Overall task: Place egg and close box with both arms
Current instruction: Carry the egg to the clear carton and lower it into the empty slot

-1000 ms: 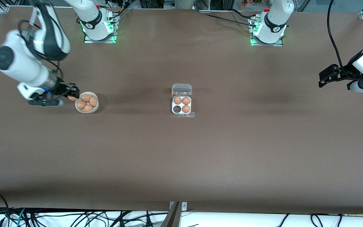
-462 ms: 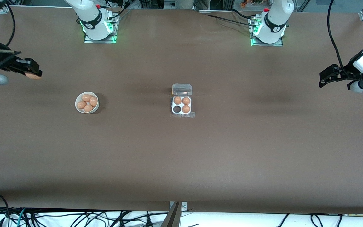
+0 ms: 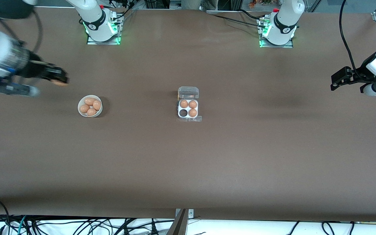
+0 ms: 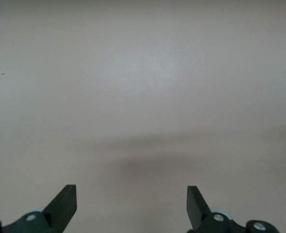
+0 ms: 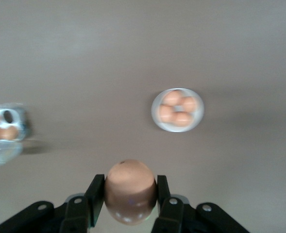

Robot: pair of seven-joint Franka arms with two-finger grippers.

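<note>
Egg (image 5: 130, 190), smooth and orange-brown, is being pinched between the two black fingers (image 5: 95, 194) of the right hand (image 3: 57, 79), which is being held in the air over the brown bench (image 3: 188, 156) toward the right arm's end, near the bowl (image 3: 80, 111). That bowl, round and white, is being filled by four more brown eggs (image 3: 90, 105) lying close together. The box (image 3: 188, 103) is being kept at the middle of the bench, well apart from the bowl; its clear hinged lid (image 3: 188, 92) is being left open, and three of its four round cells are being occupied by eggs, one dark cell (image 3: 183, 113) being left bare. The left hand (image 3: 338, 80) is being held waiting over the left arm's end of the bench, its fingers (image 4: 65, 203) spread wide.
</note>
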